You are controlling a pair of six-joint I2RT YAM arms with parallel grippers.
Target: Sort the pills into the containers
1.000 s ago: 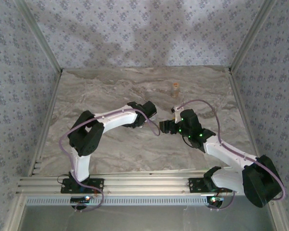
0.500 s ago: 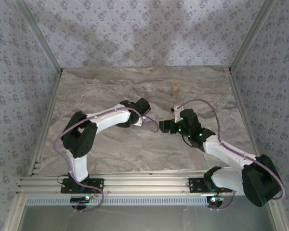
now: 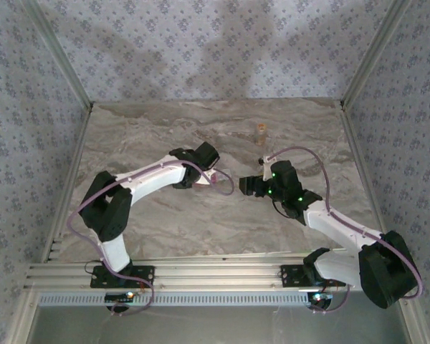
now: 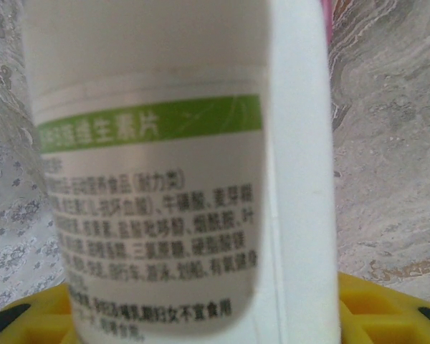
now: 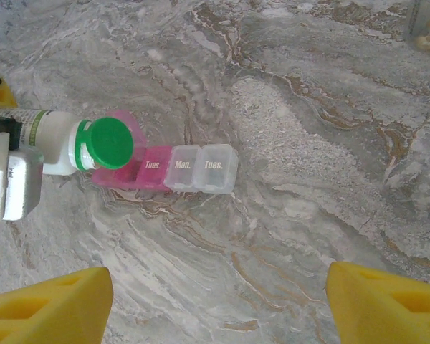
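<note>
The left gripper (image 3: pixel 208 166) is closed on the white bottle (image 4: pixel 150 179) and holds it near the middle of the table (image 3: pixel 143 136). In the left wrist view the bottle stands close before the lens, and its label (image 4: pixel 150 125) shows a green band over lines of small print. Seen from the right wrist, the bottle lies tipped on its side in that grip, with its green cap (image 5: pixel 107 143) screwed on and facing the camera. The cap hangs over the pink end of the pill case (image 5: pixel 179 168); whether it touches the case I cannot tell. The pill case lies flat on the marble near the table's middle. It has pink compartments at the bottle's end and clear ones at the other, with lids marked Tues., Mon., Tues. The right gripper (image 5: pixel 215 301) hangs to the right of the case, apart from it, its jaws spread wide and holding nothing. The vial (image 3: pixel 260 130) stands upright toward the far edge of the table, well apart from the case and from both grippers.
</note>
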